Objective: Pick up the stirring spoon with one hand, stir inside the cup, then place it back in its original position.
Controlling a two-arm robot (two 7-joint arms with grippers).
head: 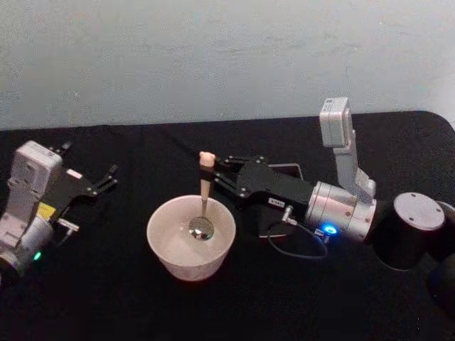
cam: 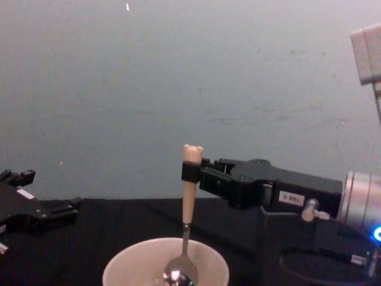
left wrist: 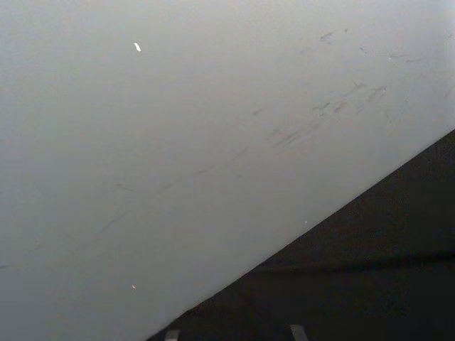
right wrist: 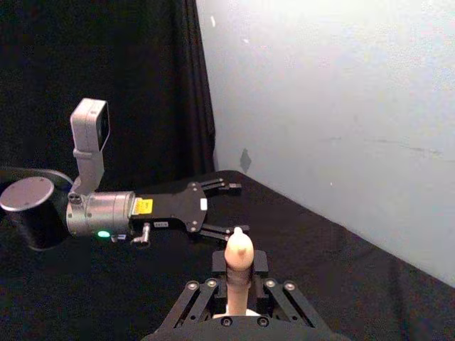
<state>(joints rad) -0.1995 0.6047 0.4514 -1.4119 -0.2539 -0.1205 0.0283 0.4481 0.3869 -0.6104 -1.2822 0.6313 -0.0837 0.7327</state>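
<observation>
The stirring spoon (head: 204, 186) stands upright in the cream-white cup (head: 183, 263) at the table's middle. Its metal bowl (head: 202, 228) is down inside the cup, and the bear head is on top. My right gripper (head: 215, 175) reaches in from the right and is shut on the beige handle just under the bear head. From the chest view, the spoon (cam: 189, 202) rises out of the cup (cam: 131, 262) with the right gripper (cam: 191, 171) clamped on it. The right wrist view looks down on the spoon's (right wrist: 238, 250) top. My left gripper (head: 109, 179) rests open at the far left.
A dark grey square holder box (head: 291, 170) sits behind and under the right arm, close right of the cup. The right arm's cable (head: 298, 249) loops over the black cloth. A pale wall (left wrist: 178, 142) backs the table. Bare cloth lies in front of the cup.
</observation>
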